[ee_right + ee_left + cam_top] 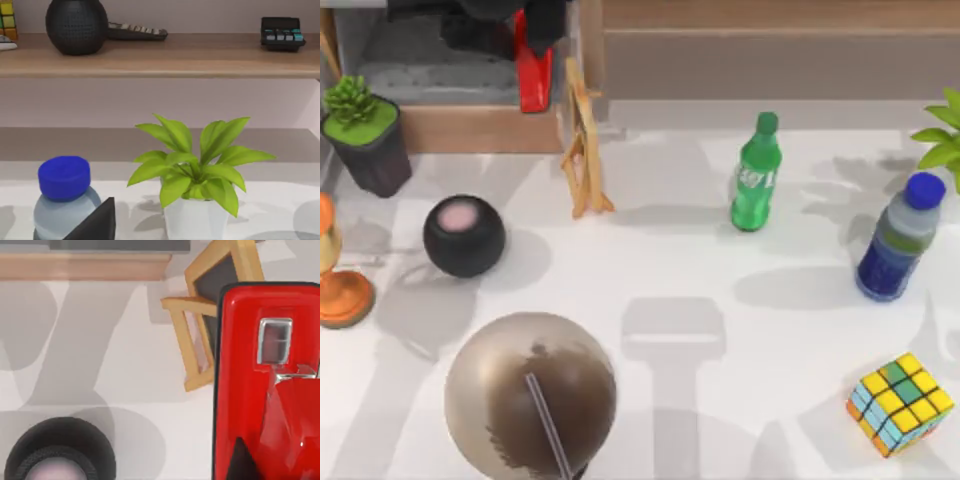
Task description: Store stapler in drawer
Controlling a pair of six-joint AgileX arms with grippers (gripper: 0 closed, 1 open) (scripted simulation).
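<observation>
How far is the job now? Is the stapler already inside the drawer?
Done: the drawer is open and the left gripper holds the red stapler over its right end. In hand: lowering it inside. Left: release and, probably, closing the drawer.

You have the drawer at the tabletop's far left corner, with the stapler over its right end. Just right of the drawer stands the easel. The cube sits at the near right corner.
</observation>
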